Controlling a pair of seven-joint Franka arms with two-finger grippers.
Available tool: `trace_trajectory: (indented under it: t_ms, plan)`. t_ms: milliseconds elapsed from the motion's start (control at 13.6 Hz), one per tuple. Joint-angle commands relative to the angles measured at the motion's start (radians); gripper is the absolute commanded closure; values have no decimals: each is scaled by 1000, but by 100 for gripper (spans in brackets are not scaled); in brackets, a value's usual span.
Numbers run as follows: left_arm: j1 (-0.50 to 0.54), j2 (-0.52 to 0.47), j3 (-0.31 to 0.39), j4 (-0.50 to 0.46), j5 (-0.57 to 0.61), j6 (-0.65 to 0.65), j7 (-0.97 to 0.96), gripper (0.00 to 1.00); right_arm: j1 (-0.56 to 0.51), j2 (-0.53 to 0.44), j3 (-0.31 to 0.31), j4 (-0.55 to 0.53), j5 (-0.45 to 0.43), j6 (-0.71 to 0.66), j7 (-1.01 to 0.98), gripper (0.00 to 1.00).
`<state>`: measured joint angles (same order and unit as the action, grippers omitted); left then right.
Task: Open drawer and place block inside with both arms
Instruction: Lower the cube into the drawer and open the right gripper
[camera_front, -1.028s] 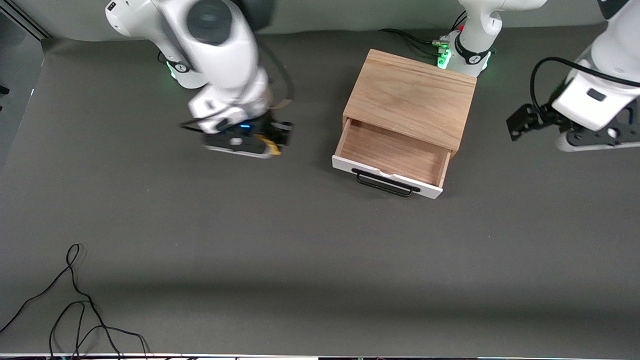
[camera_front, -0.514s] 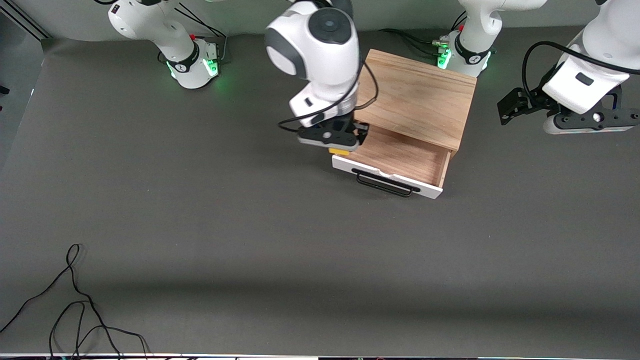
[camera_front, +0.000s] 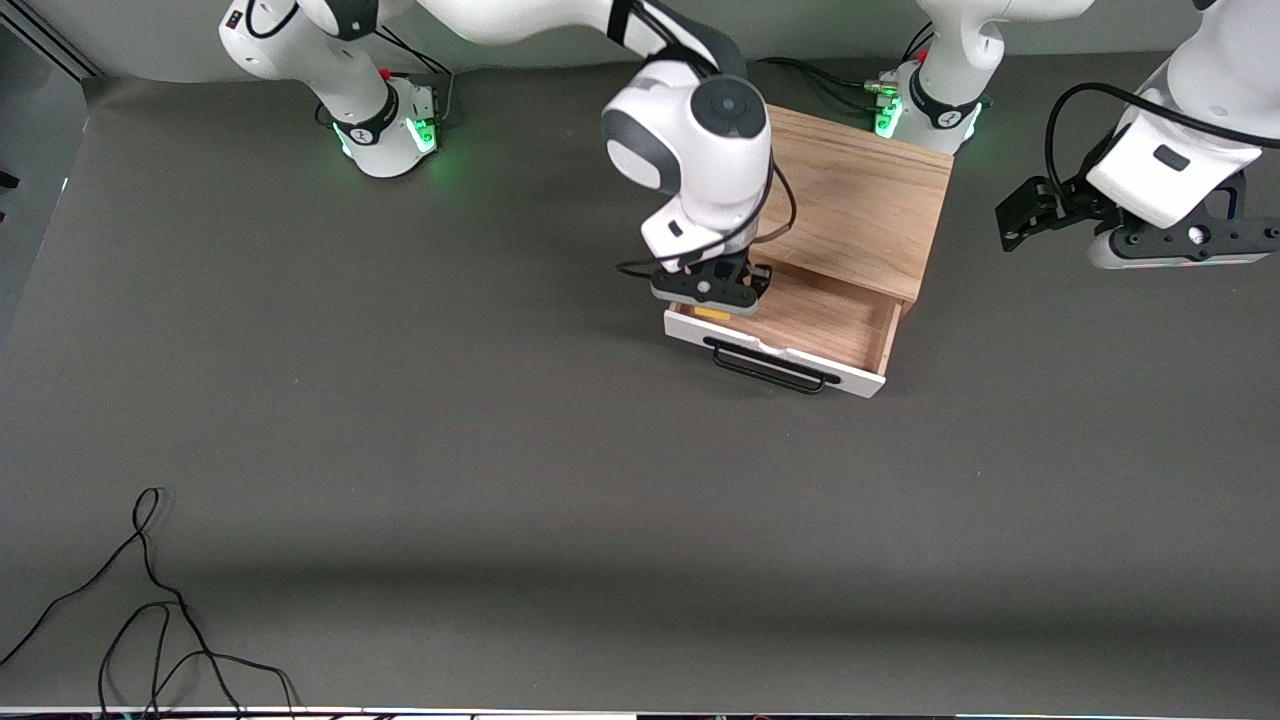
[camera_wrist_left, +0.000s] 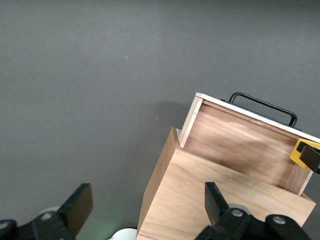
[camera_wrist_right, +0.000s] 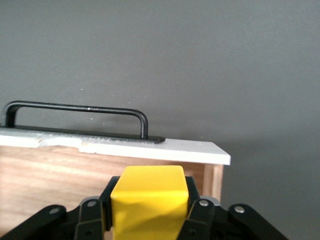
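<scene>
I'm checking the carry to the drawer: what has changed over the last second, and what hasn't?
The right gripper, shut on the block, swept from the table at the right arm's end to over the open drawer, at its corner toward that end. The left gripper shifted slightly and waits, open, over the table at the left arm's end. Drawer and cabinet did not move.

The drawer (camera_front: 790, 325) is light wood inside, with a smooth white front and a shiny black bar handle (camera_front: 770, 366). The block (camera_wrist_right: 149, 200) looks like smooth yellow plastic. The bench (camera_front: 500, 450) is dull grey and matt.
</scene>
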<state>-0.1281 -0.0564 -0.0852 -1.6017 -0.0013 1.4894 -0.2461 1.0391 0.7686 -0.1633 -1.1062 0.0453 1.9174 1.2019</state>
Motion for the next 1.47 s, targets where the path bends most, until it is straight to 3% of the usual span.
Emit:
trace_trajectory:
  t_ms: [0, 440, 661, 734, 807, 881, 954, 1101, 1394]
  plan:
    - [1, -25, 4, -24, -11, 18, 19, 0, 9, 47, 1, 52, 16, 6, 33, 69]
    - [4, -25, 10, -23, -11, 22, 28, 0, 7, 113, 4, 49, 34, 43, 31, 69]
    - [7, -28, 73, -24, -20, 17, 155, 0, 7, 113, 4, 48, 38, 43, 31, 68]
    - [7, -26, 96, -24, -45, 17, 178, 0, 7, 113, 5, 48, 38, 43, 33, 62]
    - [5, -26, 119, -24, -66, 15, 180, 0, 7, 113, 5, 48, 39, 42, 33, 28]
    - [2, -26, 117, -24, -66, 14, 180, 0, 7, 112, 4, 48, 50, 41, 33, 6]
    - [-4, -28, 114, -23, -59, 12, 180, 0, 6, 109, 4, 48, 62, 40, 31, 0]
    - [-2, -28, 114, -23, -57, 8, 180, 0, 3, 97, 2, 49, 65, 19, 31, 0]
    - [-8, -28, 111, -21, -51, 8, 179, 0, -8, 25, -2, 104, 65, -170, 31, 0]
